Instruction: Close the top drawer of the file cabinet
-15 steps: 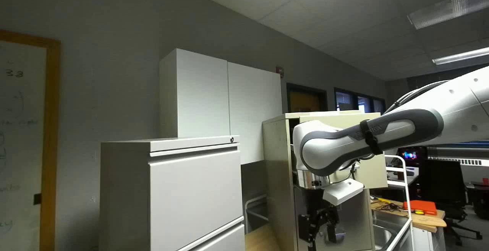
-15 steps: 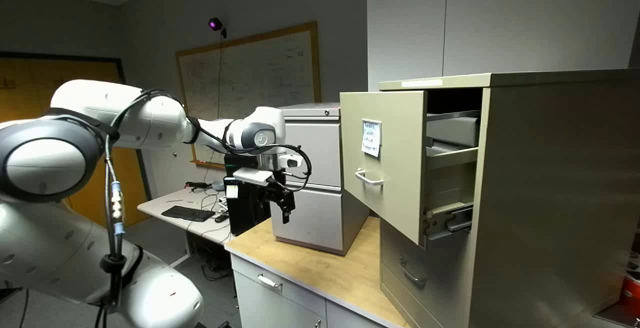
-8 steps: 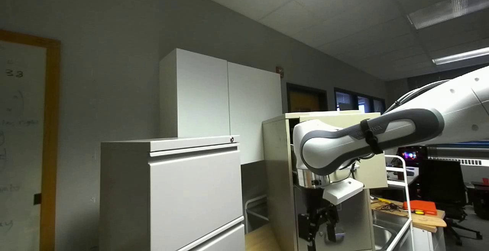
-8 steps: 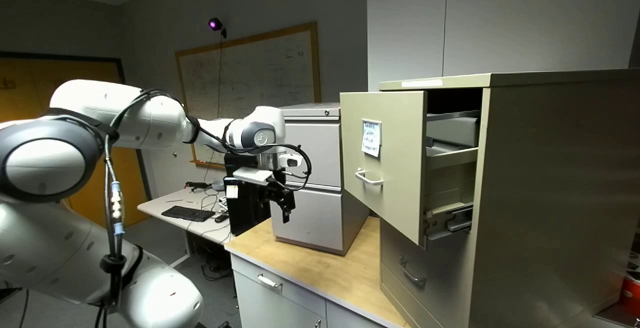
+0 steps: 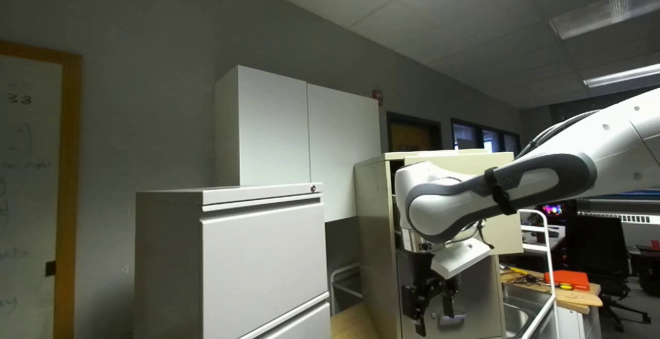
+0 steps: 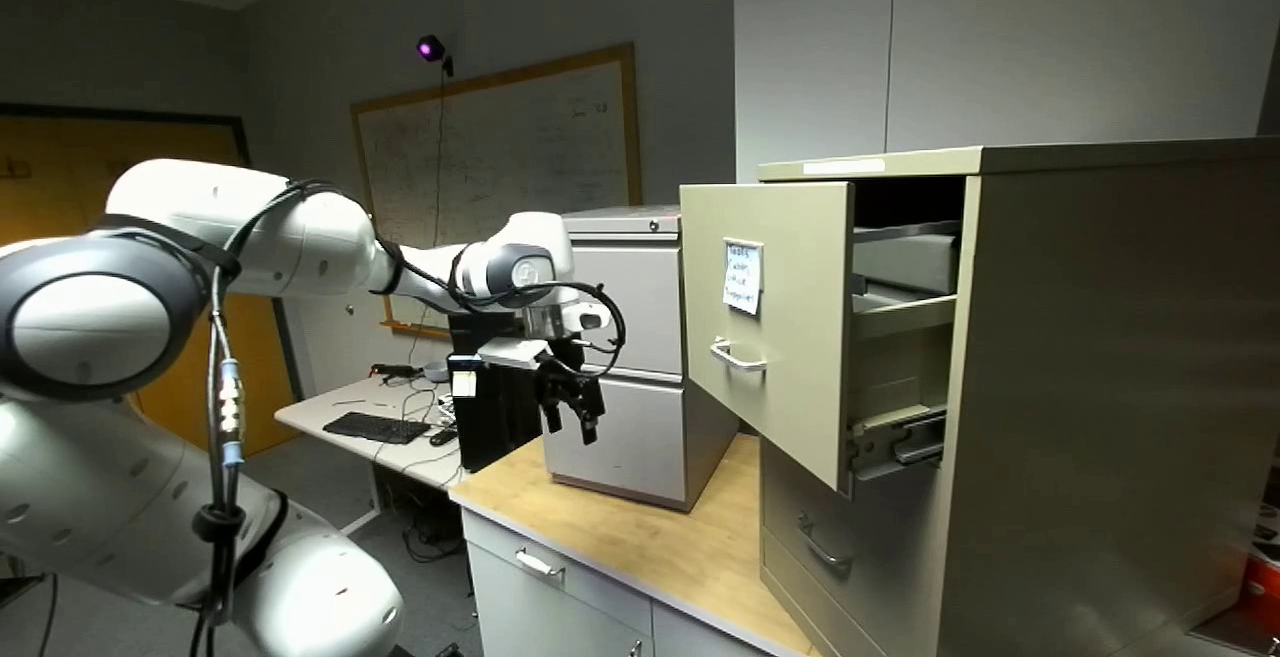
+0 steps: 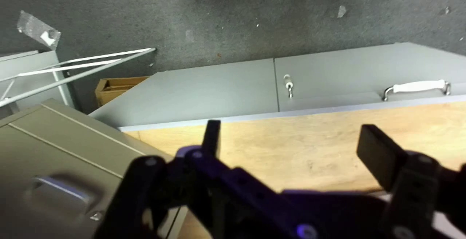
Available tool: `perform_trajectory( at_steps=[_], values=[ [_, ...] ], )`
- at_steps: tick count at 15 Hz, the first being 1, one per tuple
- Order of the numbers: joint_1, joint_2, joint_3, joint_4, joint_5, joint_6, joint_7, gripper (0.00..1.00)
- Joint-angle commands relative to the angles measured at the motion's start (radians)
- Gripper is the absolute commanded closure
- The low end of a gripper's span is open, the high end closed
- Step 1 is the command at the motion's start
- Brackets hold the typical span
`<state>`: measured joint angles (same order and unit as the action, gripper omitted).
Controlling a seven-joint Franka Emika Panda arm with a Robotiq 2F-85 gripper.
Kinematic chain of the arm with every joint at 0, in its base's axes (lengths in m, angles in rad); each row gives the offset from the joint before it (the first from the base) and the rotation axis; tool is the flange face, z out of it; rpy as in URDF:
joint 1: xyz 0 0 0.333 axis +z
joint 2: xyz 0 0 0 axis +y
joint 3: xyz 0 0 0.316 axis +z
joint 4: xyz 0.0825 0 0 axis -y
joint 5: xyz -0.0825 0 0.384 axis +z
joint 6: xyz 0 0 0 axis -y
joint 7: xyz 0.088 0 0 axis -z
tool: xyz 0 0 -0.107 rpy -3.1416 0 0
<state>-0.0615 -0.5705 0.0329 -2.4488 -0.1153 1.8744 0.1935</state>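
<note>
The top drawer (image 6: 792,322) juts from the beige file cabinet (image 6: 1100,387). The pincer (image 6: 572,431), jaws spread, hangs over the wooden worktop (image 6: 620,535).

The desk (image 6: 640,539) has a pale wood top; on it stand a grey two-drawer cabinet (image 6: 640,337) and the beige file cabinet (image 6: 1090,397), wood showing between them.

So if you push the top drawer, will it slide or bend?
The top drawer will probably slide, since a rail shows at its side. It looks like metal, so it likely won't bend. The grey thing inside may make it a bit heavier.
</note>
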Motion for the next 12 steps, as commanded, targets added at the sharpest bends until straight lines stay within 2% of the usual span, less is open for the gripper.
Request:
perform_trajectory(
  at_steps=[1,4,9,10,12],
  values=[
    [-0.062,-0.001,0.043,0.029,-0.091,0.05,0.147,0.32],
    [-0.107,-0.014,0.067,0.033,-0.172,0.105,0.267,0.58],
    [-0.189,-0.021,0.102,0.05,-0.298,0.196,0.471,0.95],
    [-0.204,-0.019,0.111,0.057,-0.327,0.21,0.515,1.0],
    [-0.233,-0.014,0.13,0.07,-0.393,0.24,0.61,1.0]
  ],
)
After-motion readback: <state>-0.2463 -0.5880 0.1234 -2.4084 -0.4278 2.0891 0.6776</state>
